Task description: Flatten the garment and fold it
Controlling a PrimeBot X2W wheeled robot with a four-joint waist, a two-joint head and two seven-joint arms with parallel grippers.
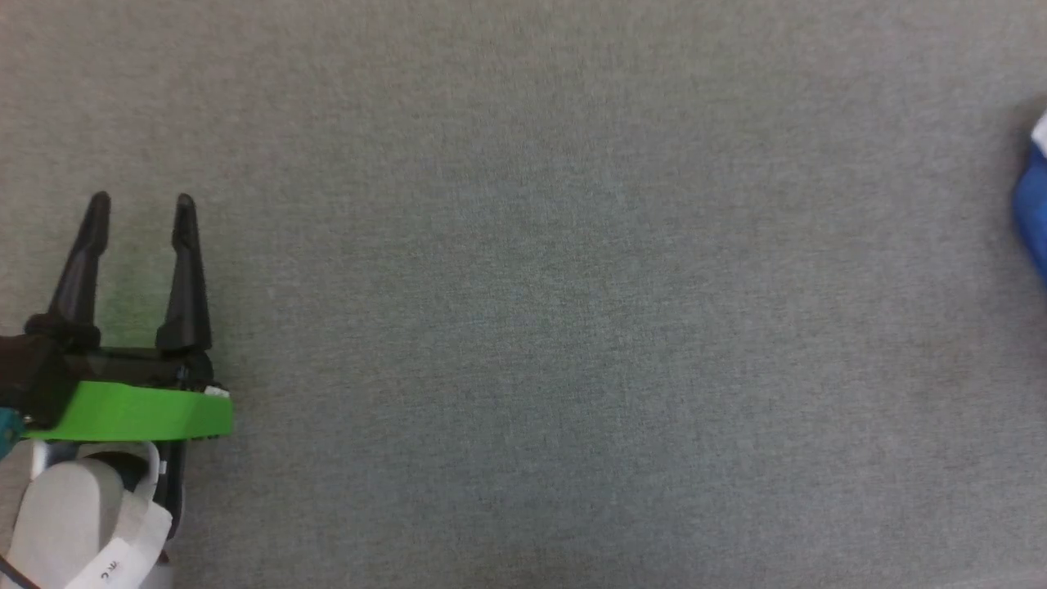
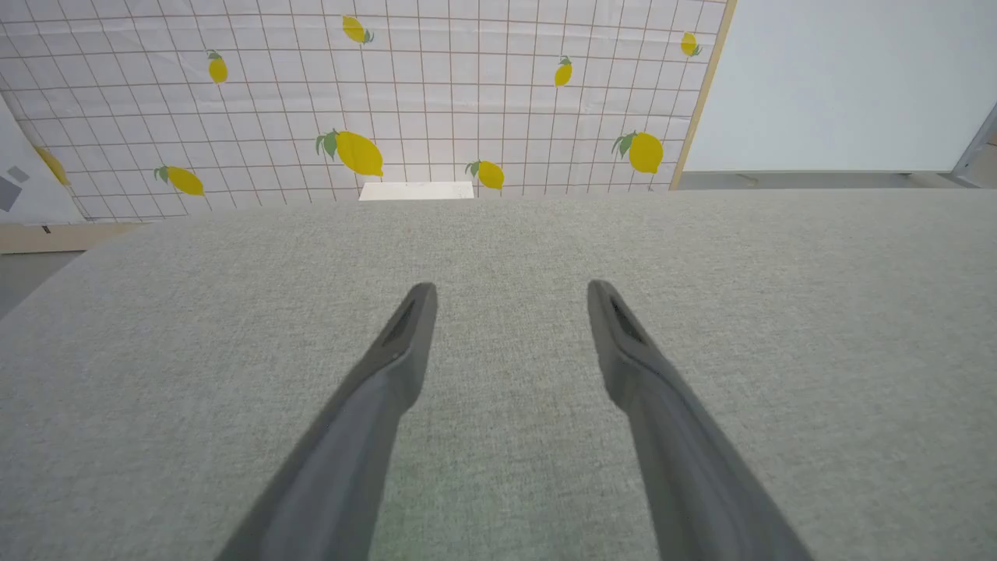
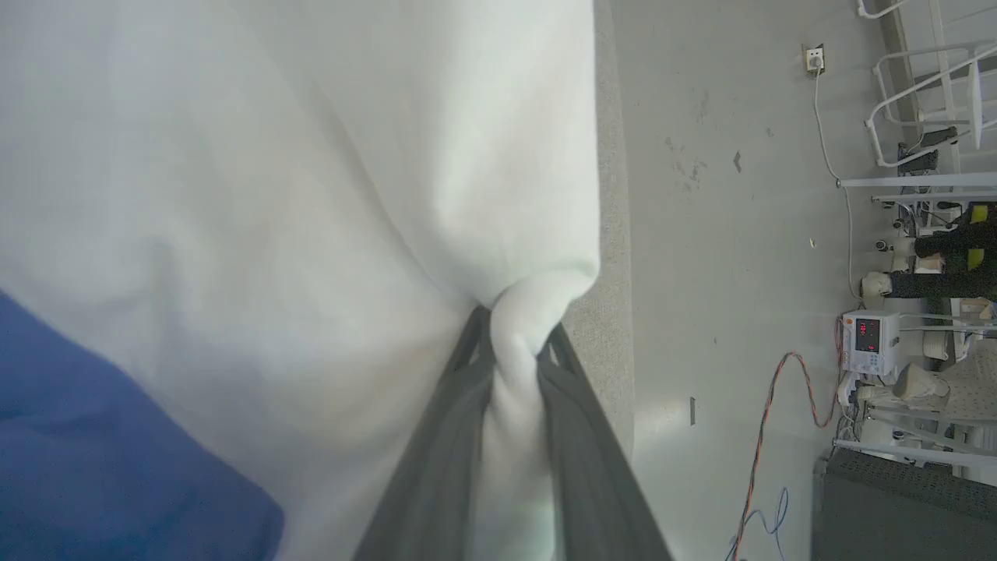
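Note:
In the right wrist view the garment [image 3: 296, 179] hangs as a wide sheet of white cloth with a blue part [image 3: 101, 460] at the lower left. My right gripper [image 3: 516, 331] is shut on a bunched fold of the white cloth at its edge. A sliver of the garment [image 1: 1035, 200], blue with a bit of white, shows at the right edge of the head view. My left gripper [image 1: 141, 204] rests at the lower left over the grey table, open and holding nothing; the left wrist view shows its fingers [image 2: 409, 335] spread apart above the grey surface.
The grey fabric tabletop [image 1: 532, 311] spreads across the head view. Beyond its far edge stands a lemon-patterned cloth wall [image 2: 436, 93]. In the right wrist view, the table's edge [image 3: 611, 234] borders a pale floor with cables [image 3: 767, 421] and equipment [image 3: 872, 343].

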